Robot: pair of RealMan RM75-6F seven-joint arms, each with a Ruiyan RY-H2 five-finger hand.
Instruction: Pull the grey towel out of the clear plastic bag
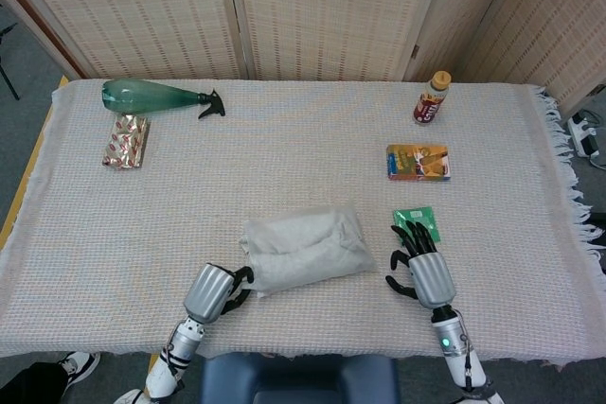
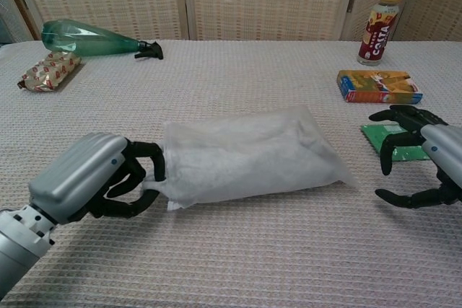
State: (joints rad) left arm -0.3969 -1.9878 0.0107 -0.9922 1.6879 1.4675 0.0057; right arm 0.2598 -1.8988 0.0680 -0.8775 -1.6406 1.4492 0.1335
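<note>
**Woven screens behind a cloth-covered table**

A folding screen [image 1: 312, 7] of pale woven panels in light wooden frames closes off the far side, from ten o'clock round to two o'clock. The table [image 1: 284, 149] wears a cream, coarse-weave cloth [image 2: 238, 257], fringed along its three o'clock edge. Grey floor [image 1: 28, 73] shows at nine o'clock. A white power strip [image 1: 582, 134] lies on the floor at three o'clock. Lighting is even and soft.

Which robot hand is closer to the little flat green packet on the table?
The right hand. It hovers open at the flat green packet, fingertips over its near edge. The left hand is far off, gripping the clear plastic bag at its left end.
</note>
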